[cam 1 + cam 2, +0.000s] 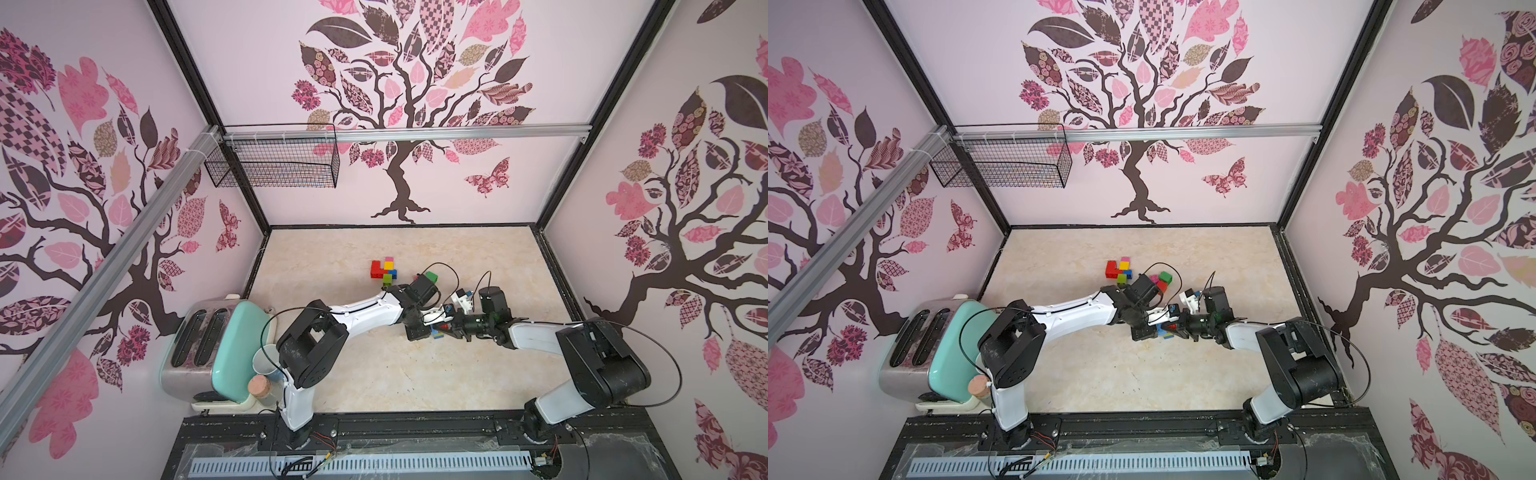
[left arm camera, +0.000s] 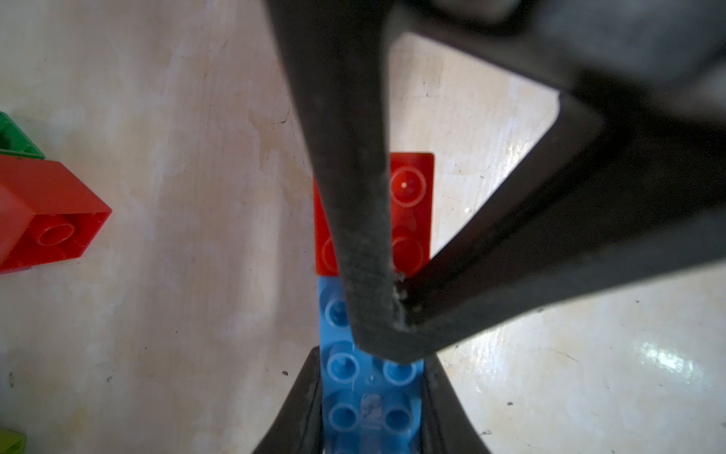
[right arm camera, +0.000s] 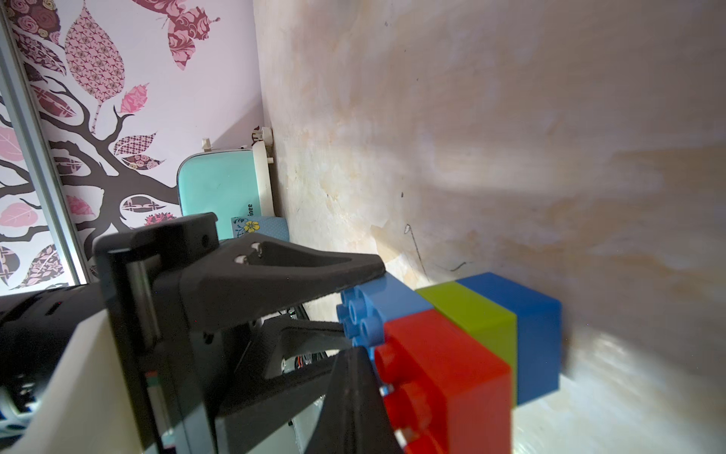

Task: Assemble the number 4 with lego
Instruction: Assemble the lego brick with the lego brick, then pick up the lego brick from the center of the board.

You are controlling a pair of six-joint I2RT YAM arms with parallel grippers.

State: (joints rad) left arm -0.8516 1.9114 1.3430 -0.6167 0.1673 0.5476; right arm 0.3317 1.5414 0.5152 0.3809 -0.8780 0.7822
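My left gripper (image 2: 371, 424) is shut on a light blue lego brick (image 2: 371, 393), one finger on each long side. A red brick (image 2: 412, 212) joins that brick end to end. In the right wrist view a lime brick (image 3: 471, 314) and a darker blue brick (image 3: 538, 334) sit behind them. My right gripper (image 2: 393, 314) is shut, its tips against the studded face where blue meets red. In both top views the grippers (image 1: 432, 328) (image 1: 446, 328) meet mid-table. A flat group of red, yellow, pink, blue and lime bricks (image 1: 384, 268) lies farther back.
A loose green brick (image 1: 432, 275) and a red brick (image 2: 43, 212) lie beside the left arm's wrist. A mint toaster (image 1: 208, 349) and two cups (image 1: 266, 361) stand at the left edge. A wire basket (image 1: 274, 162) hangs on the back wall.
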